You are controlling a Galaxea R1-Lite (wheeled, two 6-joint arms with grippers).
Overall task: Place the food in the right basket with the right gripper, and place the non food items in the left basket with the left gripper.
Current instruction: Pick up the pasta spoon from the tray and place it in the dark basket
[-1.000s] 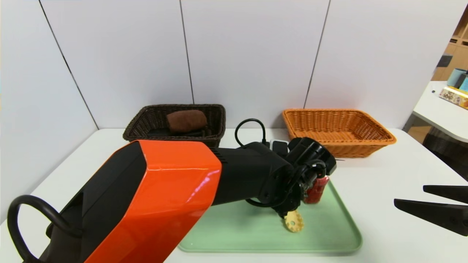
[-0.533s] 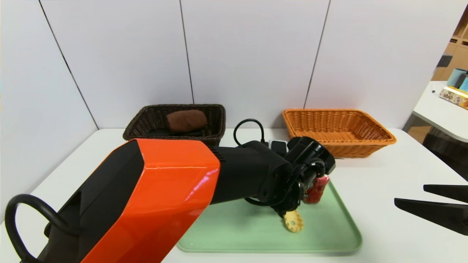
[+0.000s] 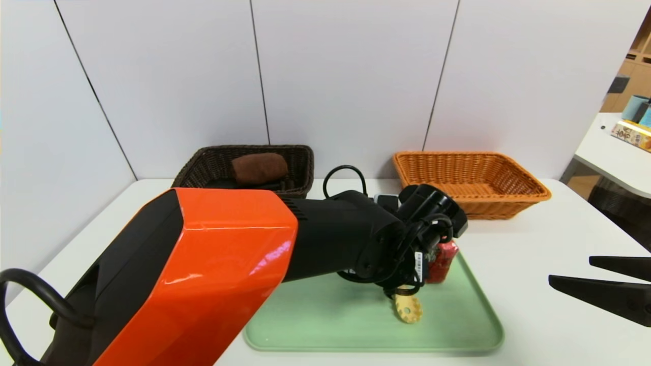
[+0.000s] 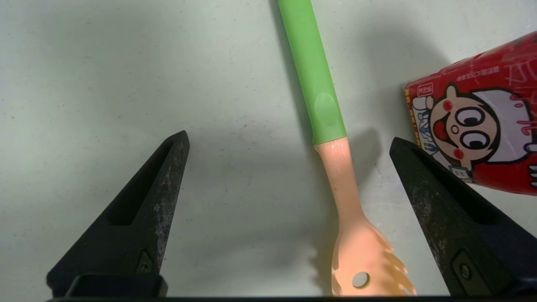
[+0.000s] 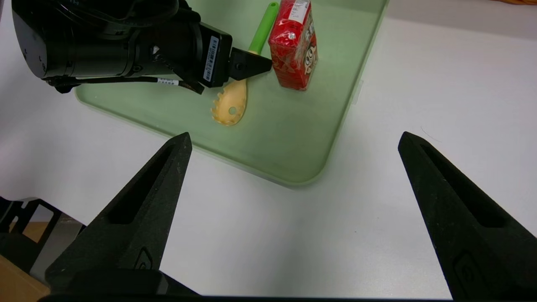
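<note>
**Left end effector poised over the spoon, nothing grabbed yet**

Your left end effector [image 4: 289, 142] hangs over the green tray [image 3: 325, 325], jaws spread wide and empty. The pasta spoon [image 4: 335, 167] lies flat on the tray between the two fingers, green handle pointing away, toothed peach head nearest the wrist. It sits closer to one finger than the other, so you may want to centre before closing.

Progress, judging from the layout:
- Dark left basket [image 3: 203, 175] at the far side of the table [image 3: 549, 239] already holds a brown object [image 3: 259, 168]; can't tell what it is.
- Orange right basket [image 3: 529, 190] looks empty as far as visible.
- Still on the tray: the spoon (non-food, left basket) and the red drink carton [image 5: 293, 46] (food, right basket), standing just right of the spoon handle.

Right end effector [image 5: 293, 138] is parked near the right table edge, jaws wide, holding nothing.

Labels: the carton shows a cartoon boy's face with big eyes; there's small white text above it, too small to read. A barcode sticker sits on the left wrist, unreadable.
</note>
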